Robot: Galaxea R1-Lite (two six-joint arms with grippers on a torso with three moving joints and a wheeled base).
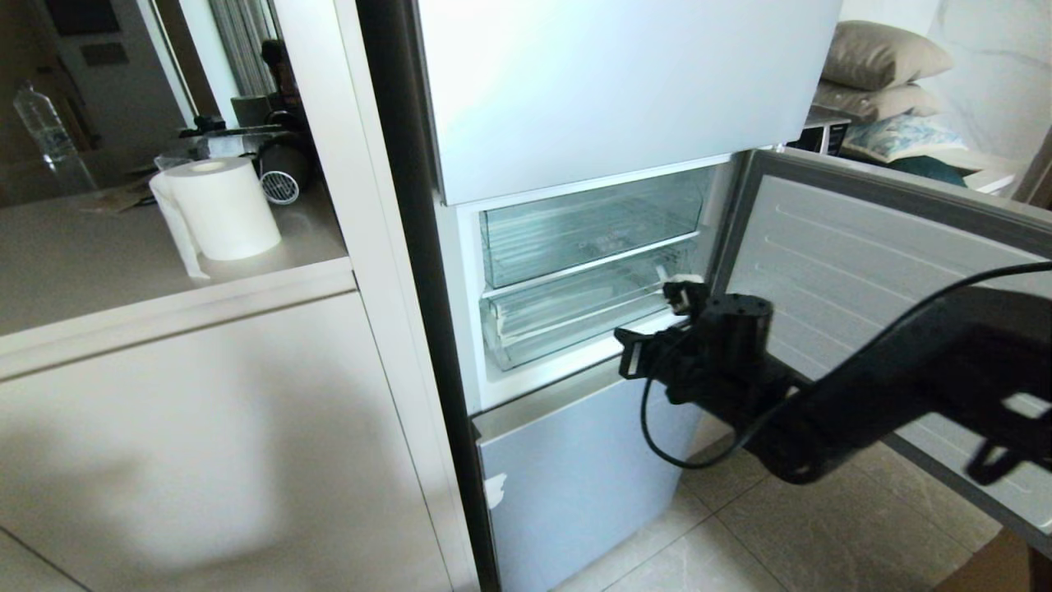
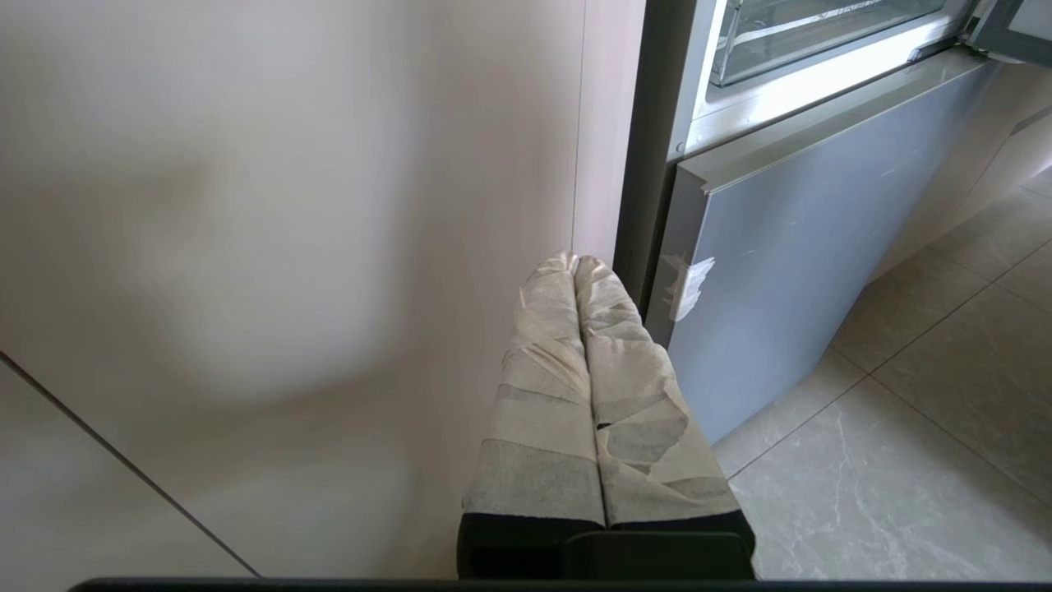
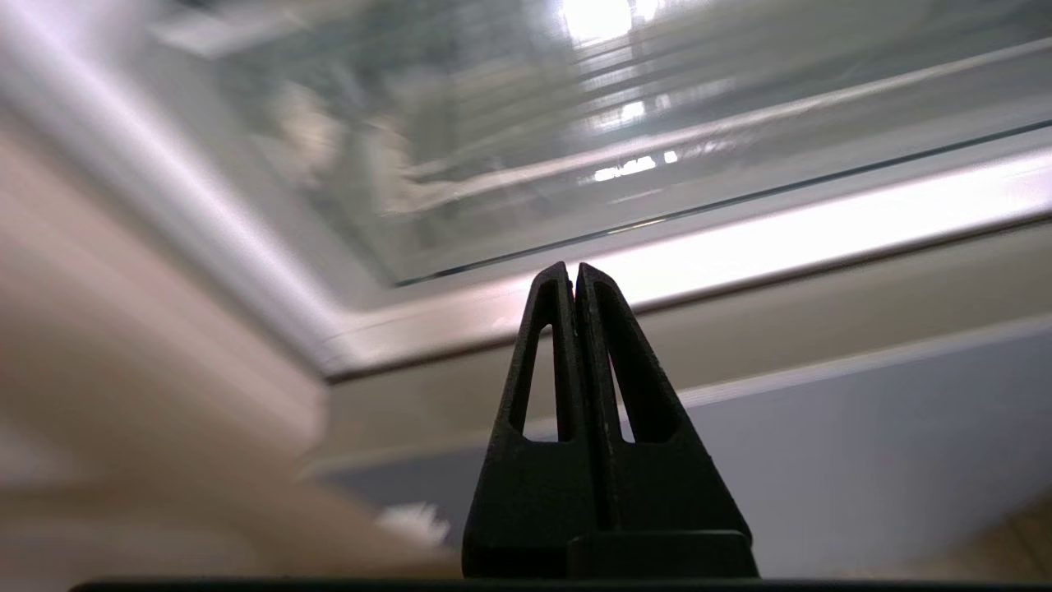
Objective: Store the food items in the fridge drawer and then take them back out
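Clear plastic, the wide shallow fridge drawer [image 1: 575,316] sits closed low in the open fridge compartment, the right pincer [image 3: 574,275] closed and empty just before its right end, left pincer [image 2: 575,263] closed too.

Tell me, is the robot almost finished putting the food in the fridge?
Not nearly. Done: the fridge door stands open. In hand: the right hand, shut and empty, is just in front of the lower clear drawer, which looks pushed in. No food is in view, so storing it and taking it out remain.
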